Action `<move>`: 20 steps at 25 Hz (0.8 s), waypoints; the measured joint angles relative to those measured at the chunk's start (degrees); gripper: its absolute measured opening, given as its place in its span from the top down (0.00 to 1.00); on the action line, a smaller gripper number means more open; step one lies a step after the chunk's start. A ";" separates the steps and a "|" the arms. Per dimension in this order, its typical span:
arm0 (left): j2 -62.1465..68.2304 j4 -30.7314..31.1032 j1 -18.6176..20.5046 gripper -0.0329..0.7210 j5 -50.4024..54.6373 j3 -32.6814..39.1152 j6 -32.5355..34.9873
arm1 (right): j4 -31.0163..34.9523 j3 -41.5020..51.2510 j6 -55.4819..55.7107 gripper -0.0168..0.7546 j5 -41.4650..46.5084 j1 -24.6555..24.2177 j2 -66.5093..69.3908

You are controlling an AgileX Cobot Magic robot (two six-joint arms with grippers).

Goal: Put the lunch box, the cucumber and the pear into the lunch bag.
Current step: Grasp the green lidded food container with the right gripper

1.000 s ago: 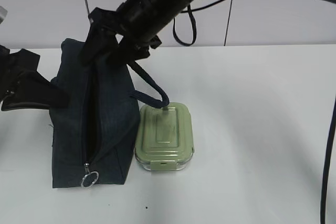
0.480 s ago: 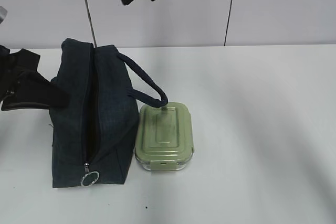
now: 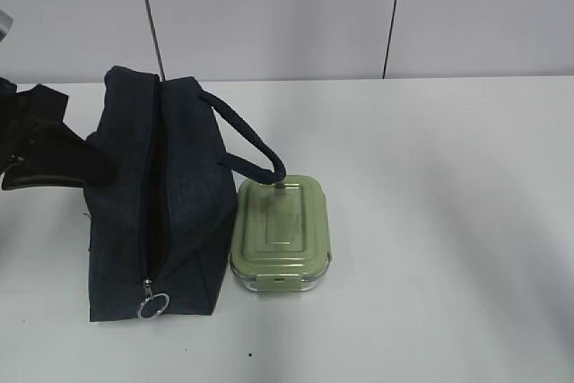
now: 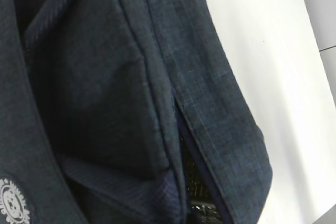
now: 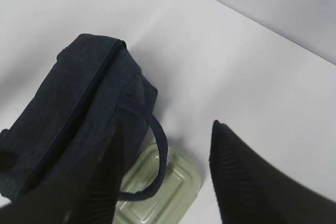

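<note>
The navy lunch bag (image 3: 184, 195) stands on the white table at the left, its top zip line running towards the metal ring pull (image 3: 152, 305). The sage-green lunch box (image 3: 281, 233) sits against the bag's right side, with a loop handle (image 3: 260, 145) arching over its far end. My left gripper (image 3: 54, 145) is at the bag's left side; the left wrist view shows bag fabric (image 4: 210, 87), a narrow zip gap and the white table. My right gripper (image 5: 167, 127) is open and empty, high above the bag (image 5: 79, 108) and the box (image 5: 163, 195). The cucumber and the pear are out of view.
The white table (image 3: 448, 221) stretches to the right of the lunch box. A grey panelled wall (image 3: 269, 6) stands behind its far edge.
My right arm, which was down at the bag's top near the handle, has risen out of the exterior view. The bag, the lunch box and the left gripper have stayed put.
</note>
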 joint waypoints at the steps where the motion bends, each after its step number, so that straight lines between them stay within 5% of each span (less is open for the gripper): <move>1: 0.00 0.01 0.00 0.98 0.00 0.00 0.00 | 0.00 2.02 0.00 0.44 0.00 0.00 -1.89; 14: 0.00 0.13 0.00 0.98 0.00 0.00 0.00 | -0.26 32.30 1.13 0.44 0.02 0.00 -20.93; 20: 0.00 0.18 0.00 0.98 0.00 0.00 0.00 | 1.20 49.92 2.30 0.44 -8.58 0.00 -30.26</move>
